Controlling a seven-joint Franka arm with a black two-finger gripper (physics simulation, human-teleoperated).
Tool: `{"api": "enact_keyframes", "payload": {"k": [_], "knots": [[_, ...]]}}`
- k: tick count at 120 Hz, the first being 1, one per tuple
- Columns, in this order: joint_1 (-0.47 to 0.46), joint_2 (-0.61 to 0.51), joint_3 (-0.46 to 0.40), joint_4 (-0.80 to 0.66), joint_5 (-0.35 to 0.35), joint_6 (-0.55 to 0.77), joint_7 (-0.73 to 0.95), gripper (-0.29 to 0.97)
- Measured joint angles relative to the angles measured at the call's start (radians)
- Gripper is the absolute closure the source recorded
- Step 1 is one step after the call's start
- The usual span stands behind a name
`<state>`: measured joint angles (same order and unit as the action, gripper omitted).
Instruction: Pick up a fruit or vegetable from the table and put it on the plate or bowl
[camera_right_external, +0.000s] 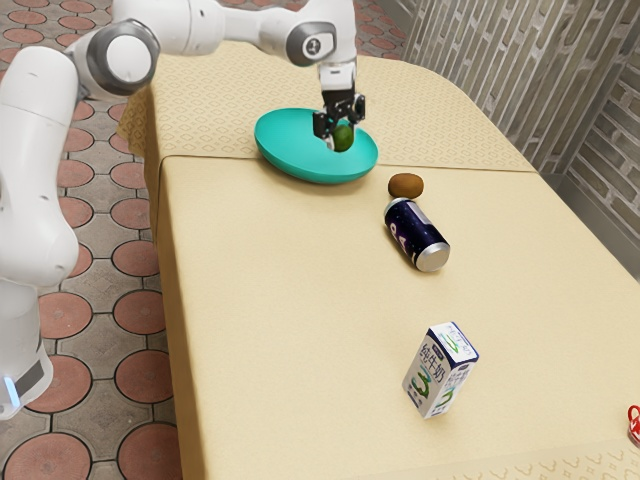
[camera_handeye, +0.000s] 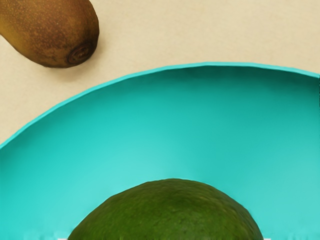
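Note:
A teal plate lies at the far side of the tan table. My gripper hangs over the plate's middle, its fingers closed on both sides of a dark green avocado. In the wrist view the avocado sits right under my hand, with the plate's inner surface spread beneath it. I cannot tell whether the fruit touches the plate. A brown kiwi lies on the cloth just off the plate's rim, toward the exterior view's right; the kiwi also appears beyond the rim in the wrist view.
A dark blue soda can lies on its side just in front of the kiwi. A small milk carton stands tilted near the front. A red object peeks in at the exterior view's right edge.

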<state>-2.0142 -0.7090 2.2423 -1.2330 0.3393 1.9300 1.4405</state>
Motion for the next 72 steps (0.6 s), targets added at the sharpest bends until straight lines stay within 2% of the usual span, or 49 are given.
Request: {"api": "enact_keyframes", "payload": {"k": [18, 34, 54, 60, 72], "knots": [[0.015, -0.007, 0.036, 0.001, -0.004, -0.007, 0.001, 0.27], [0.01, -0.007, 0.043, 0.001, -0.001, -0.008, 0.009, 0.13], [0.003, 0.003, 0.065, 0.02, -0.004, -0.004, 0.018, 0.05], [-0.009, 0.075, 0.072, 0.032, -0.006, 0.003, 0.02, 0.04], [-0.017, 0.36, 0.044, 0.024, -0.01, -0.006, 0.023, 0.03]]}}
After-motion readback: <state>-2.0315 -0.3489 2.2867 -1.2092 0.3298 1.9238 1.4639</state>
